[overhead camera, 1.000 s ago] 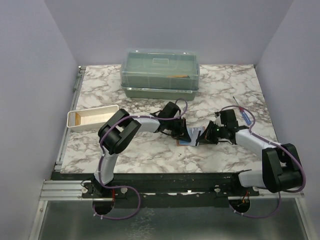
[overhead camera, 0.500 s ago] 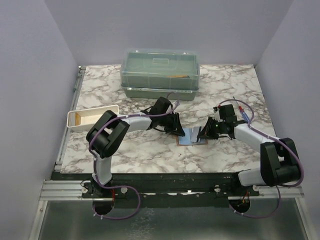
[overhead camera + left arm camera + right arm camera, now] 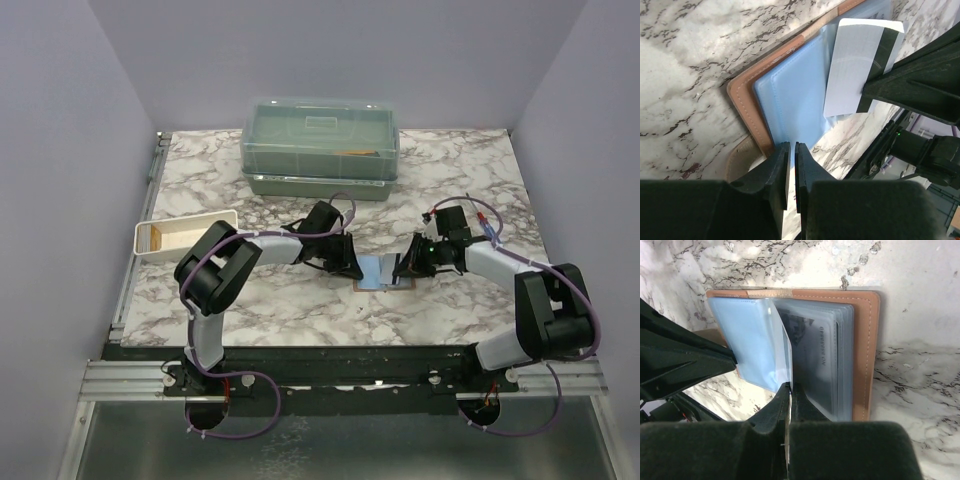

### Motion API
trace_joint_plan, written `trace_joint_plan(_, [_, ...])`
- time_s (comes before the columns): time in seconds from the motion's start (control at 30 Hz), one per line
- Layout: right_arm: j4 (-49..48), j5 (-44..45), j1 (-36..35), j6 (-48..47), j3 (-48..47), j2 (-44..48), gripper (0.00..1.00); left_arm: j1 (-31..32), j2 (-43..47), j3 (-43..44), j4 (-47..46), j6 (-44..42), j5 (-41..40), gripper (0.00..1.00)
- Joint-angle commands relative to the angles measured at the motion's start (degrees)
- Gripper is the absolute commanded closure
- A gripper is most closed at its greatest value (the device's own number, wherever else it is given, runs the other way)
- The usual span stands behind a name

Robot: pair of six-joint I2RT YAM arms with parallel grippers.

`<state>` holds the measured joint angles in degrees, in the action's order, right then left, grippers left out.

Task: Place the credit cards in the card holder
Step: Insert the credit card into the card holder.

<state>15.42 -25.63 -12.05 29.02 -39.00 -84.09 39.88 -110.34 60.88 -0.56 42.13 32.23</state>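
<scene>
Top external view has the holder point(image 3: 378, 273) lying open and flat on the table point(image 3: 270, 300), a little toward 4 o'clock from the table's middle. The left fingers point(image 3: 774, 175) are at its 9 o'clock edge and the right fingers point(image 3: 773, 415) at its 3 o'clock edge.

Left wrist view shows the left fingers narrowed almost to touching, pinching the rim of a pale blue sleeve point(image 3: 790, 100) so that the pockets are held apart. At 1 o'clock in that view a white card point(image 3: 851, 62) with a dark stripe lies over the blue pockets. The right fingers, drawn tight on it, grip its striped end.

Right wrist view shows that card edge-on as a thin pale line between the fingers. It points at the gap between the raised sleeve and the stack of clear sleeves toward 3 o'clock.

As I judge it, this card has been fetched and lined up but not fully seated: most of it is inside a clear sleeve. It has yet to be slid fully in and let go.

One clear sleeve shows faint print, perhaps a card already stowed, though I cannot tell. No loose cards can be made out on the table, so how many remain is unclear.
</scene>
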Motion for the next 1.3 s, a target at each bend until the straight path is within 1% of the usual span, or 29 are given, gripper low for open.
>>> trace_joint_plan(0.0, [0.7,-1.2,-0.4,-2.6,-0.3,-2.1,1.00,0.0,-1.1,-1.2,0.1,-1.0,-2.2,0.85])
trace_joint_plan(0.13, [0.4,-3.3,-0.4,-2.7,0.0,-3.2,1.00,0.0,-1.3,-1.3,0.1,-0.9,-2.4,0.86])
trace_joint_plan(0.4, [0.9,-5.4,-0.4,-2.8,-0.2,-1.9,1.00,-0.1,-1.3,-1.5,0.1,-1.0,-2.7,0.86])
trace_joint_plan(0.67, [2.8,-8.8,-0.4,-3.2,-1.4,-5.4,1.00,-0.1,-1.4,-1.5,0.1,-1.1,-2.6,0.86])
trace_joint_plan(1.0, [4.9,-10.7,-0.4,-2.9,-2.9,-8.7,1.00,-0.1,-1.4,-1.3,0.2,-1.2,-2.6,0.86])
trace_joint_plan(1.17, [5.0,-10.4,-0.3,-5.1,-4.6,-11.4,0.99,-0.2,-1.1,-1.4,0.2,-1.2,-2.5,0.86])
trace_joint_plan(1.27, [5.1,-9.8,-0.4,-5.9,-6.9,-13.3,0.97,-0.2,-0.1,-1.2,0.2,-1.2,-2.3,0.85])
